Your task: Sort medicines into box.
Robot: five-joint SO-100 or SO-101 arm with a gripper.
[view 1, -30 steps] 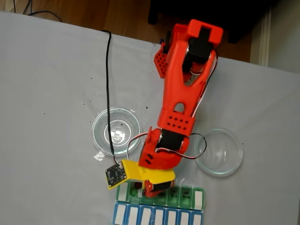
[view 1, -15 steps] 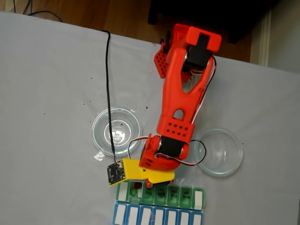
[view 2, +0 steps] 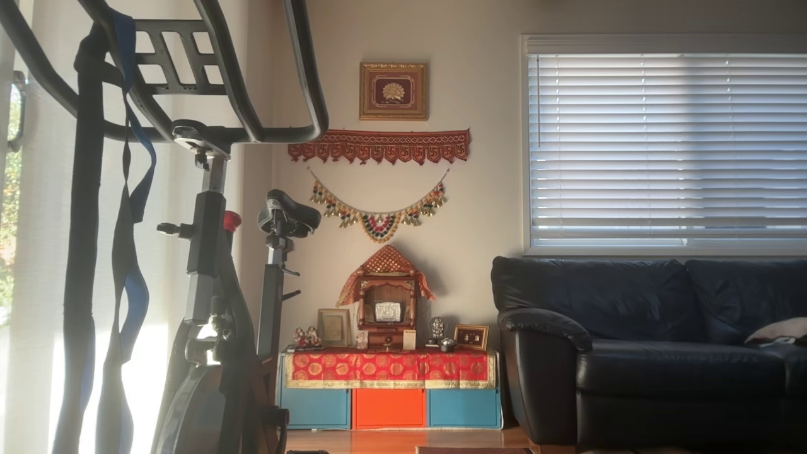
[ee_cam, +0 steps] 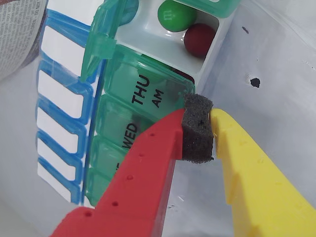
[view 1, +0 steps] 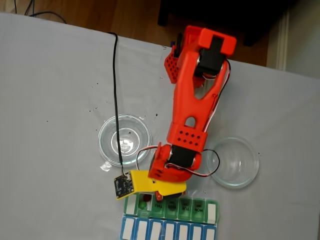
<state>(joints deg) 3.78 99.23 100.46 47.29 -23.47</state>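
In the wrist view the box [ee_cam: 143, 94] shows closed green lids marked THU and WED. Beyond them one lid [ee_cam: 98, 44] stands up over an open white compartment. A green medicine [ee_cam: 175, 14] and a dark red medicine [ee_cam: 200, 39] lie in that compartment. My gripper [ee_cam: 200, 123] hovers at the THU lid's corner, shut, the red finger's black foam pad [ee_cam: 197, 129] pressed against the yellow finger [ee_cam: 256, 182], nothing held. In the fixed view the gripper [view 1: 157, 194] sits over the upper edge of the box [view 1: 185, 206], beside the open compartment with the red medicine [view 1: 146, 198].
A blue-lidded row [view 1: 167, 231] lies against the green box on its near side, also seen in the wrist view [ee_cam: 59, 98]. Two clear round dishes [view 1: 124, 140] [view 1: 234, 161] flank the arm. A black cable [view 1: 116, 100] crosses the left dish. Table edge runs along the top.
The gripper has drawn back a little from over the box, uncovering the open compartment with its balls. In the last half second nothing moved.
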